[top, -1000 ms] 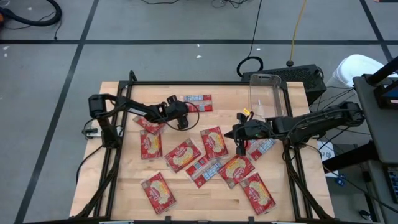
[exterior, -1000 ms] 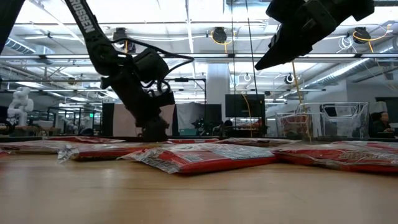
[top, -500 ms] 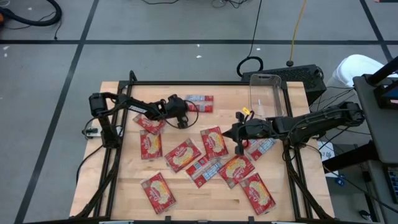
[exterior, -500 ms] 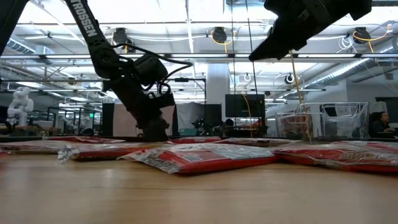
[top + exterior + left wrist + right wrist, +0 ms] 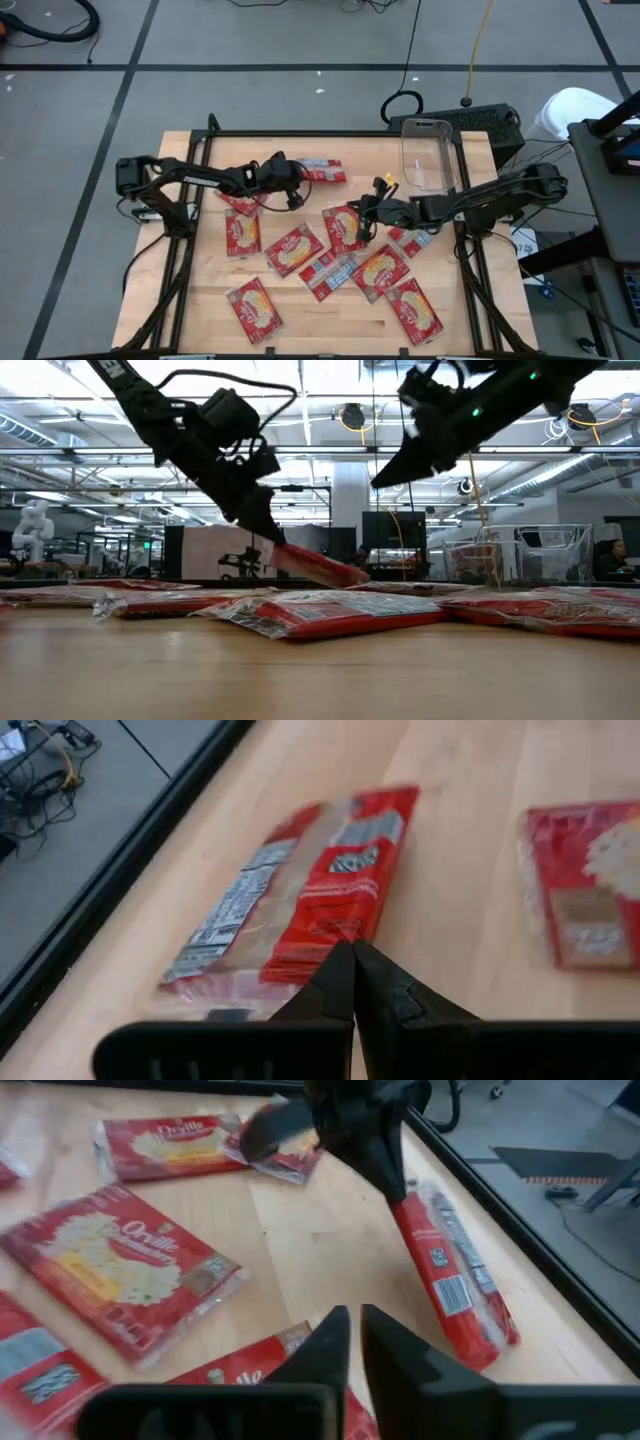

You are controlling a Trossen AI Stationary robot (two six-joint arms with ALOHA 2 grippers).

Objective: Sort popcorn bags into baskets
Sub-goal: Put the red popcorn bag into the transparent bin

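Observation:
Several red popcorn bags [image 5: 293, 249] lie flat across the wooden table. One more popcorn bag [image 5: 325, 170], near the far edge, shows its grey-white printed back [image 5: 250, 900]. My left gripper [image 5: 297, 178] is shut on its end. A clear basket [image 5: 425, 155] stands at the far right corner. My right gripper [image 5: 362, 212] hovers above a flat bag [image 5: 343, 228] at mid-table. Its fingers [image 5: 338, 1342] stand a narrow gap apart with nothing between them. My left gripper pinches the bag's short end [image 5: 322, 938] between its two shut fingers. They slant down from the table's left and lie along the bag's length. That end is raised, and the bag slopes down from the fingers [image 5: 262, 520]; whether its far end [image 5: 490, 1342] touches the table I cannot tell.
A black frame rail [image 5: 330, 134] runs round the table's edges. The basket [image 5: 520, 555] shows at the right in the low view. Bare wood lies at the table's near left [image 5: 190, 300]. Cables and a black box [image 5: 470, 120] sit beyond the far right corner.
My left gripper has risen from the table with one end of the far popcorn bag. That end is now tipped up, while the bag's other end stays low. My right gripper has moved toward the table's left edge, sunk a little and tipped further down.

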